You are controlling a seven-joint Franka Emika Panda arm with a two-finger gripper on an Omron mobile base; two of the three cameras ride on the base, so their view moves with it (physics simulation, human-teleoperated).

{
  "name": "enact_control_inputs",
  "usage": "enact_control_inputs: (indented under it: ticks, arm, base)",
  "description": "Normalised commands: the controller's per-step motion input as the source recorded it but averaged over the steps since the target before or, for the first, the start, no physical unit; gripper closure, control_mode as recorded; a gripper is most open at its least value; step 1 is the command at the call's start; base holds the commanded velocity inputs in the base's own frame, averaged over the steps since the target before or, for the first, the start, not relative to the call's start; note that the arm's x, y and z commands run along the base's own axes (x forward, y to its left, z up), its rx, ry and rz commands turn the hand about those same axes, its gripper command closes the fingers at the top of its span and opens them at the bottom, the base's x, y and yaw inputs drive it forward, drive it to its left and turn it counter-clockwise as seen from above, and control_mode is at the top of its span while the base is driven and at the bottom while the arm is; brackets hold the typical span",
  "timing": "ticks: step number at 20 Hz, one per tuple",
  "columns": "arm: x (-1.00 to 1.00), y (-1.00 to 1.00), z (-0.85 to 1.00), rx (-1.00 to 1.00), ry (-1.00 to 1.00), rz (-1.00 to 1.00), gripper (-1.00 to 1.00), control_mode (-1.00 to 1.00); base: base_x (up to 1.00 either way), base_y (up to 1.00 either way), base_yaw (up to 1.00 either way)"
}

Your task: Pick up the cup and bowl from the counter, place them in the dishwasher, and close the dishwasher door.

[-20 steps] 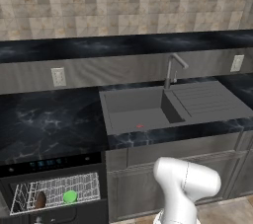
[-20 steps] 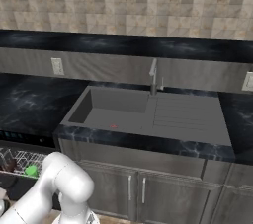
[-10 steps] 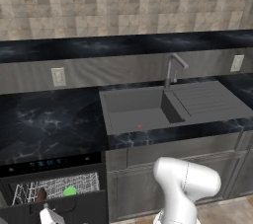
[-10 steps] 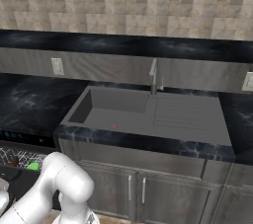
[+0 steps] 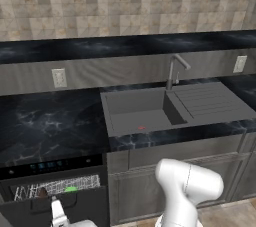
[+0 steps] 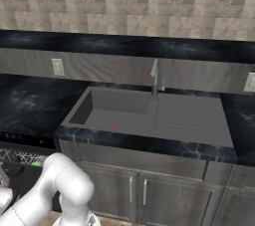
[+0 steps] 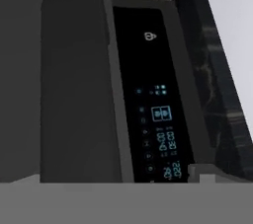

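The fingers (image 5: 56, 210) stand wide apart and hold nothing, low at the near left, right against the dishwasher door (image 5: 55, 210). From the hand view the door's dark panel (image 7: 74, 90) looms close, its broad outer face toward the camera, with the black control strip (image 7: 155, 119) and its small blue lights just beyond it; the finger tips themselves are hard to make out there.

In the left base view the door is raised most of the way, leaving a narrow slot through which the white wire rack (image 5: 55, 188) shows. The cup (image 5: 71, 189) sits in that rack as a green spot, and the bowl (image 5: 42, 191) as a reddish-brown patch to its left. Both are already off the black marble worktop (image 5: 50, 126), so by my judgement the closing step is in hand.

The next move calls for a steady push forward and upward on the panel until it meets the dishwasher (image 6: 20, 143) front flush.

The arm (image 5: 187, 188) bends from its white shoulder down and far to the left, wrist in front of the upper part of the dishwasher door.
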Motion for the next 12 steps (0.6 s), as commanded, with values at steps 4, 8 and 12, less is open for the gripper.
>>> enact_control_inputs:
  ticks: [4, 8, 12]
  arm:
    - [0.87, -0.51, -0.34, 0.33, -0.10, 0.04, -1.00, -1.00]
    - [0.92, -0.54, -0.34, 0.30, -0.09, 0.03, -1.00, -1.00]
    - [0.85, -0.49, -0.46, 0.27, -0.09, 0.04, -1.00, -1.00]
  base:
    - [0.00, 0.00, 0.00]
    - [0.00, 0.00, 0.00]
    - [0.00, 0.00, 0.00]
